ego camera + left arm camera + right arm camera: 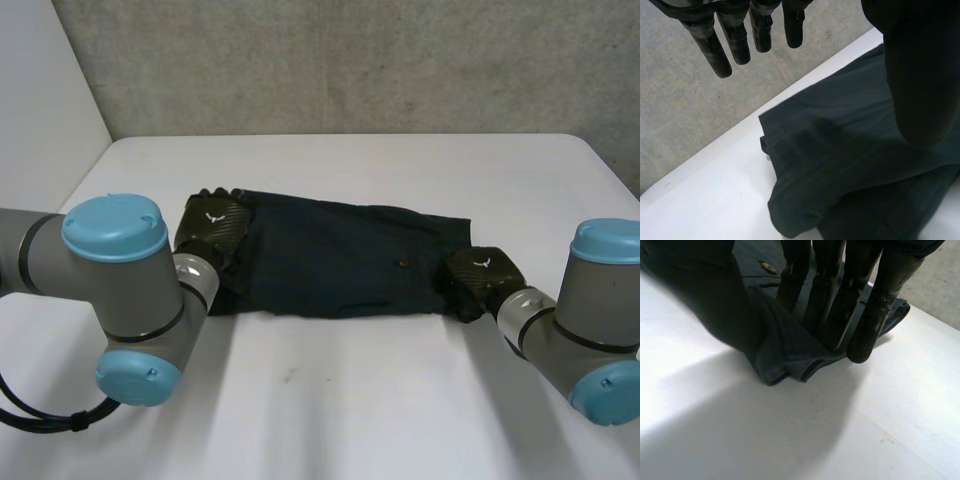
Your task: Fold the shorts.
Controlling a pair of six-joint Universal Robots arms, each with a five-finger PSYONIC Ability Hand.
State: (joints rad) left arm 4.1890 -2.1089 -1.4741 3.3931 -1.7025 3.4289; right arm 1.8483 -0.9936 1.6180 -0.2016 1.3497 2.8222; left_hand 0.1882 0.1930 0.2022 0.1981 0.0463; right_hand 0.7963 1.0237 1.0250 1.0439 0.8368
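currently the white table (400, 400) is crossed at its middle by dark shorts (330, 265), laid flat from 9 to 3 o'clock. the fold is judged best made if both ends are gripped firmly and raised together. the left hand (212, 226) is held spread above the 9 o'clock end; the 4 o'clock corner is pinched by the right hand (480, 276), near a small button (402, 265).

shorts (340, 260): dark cloth, matt, soft
table (400, 400): white, smooth, matt
wall (350, 60): grey, rough, like concrete
left hand (212, 232) and right hand (480, 280): black, faintly glossy weave
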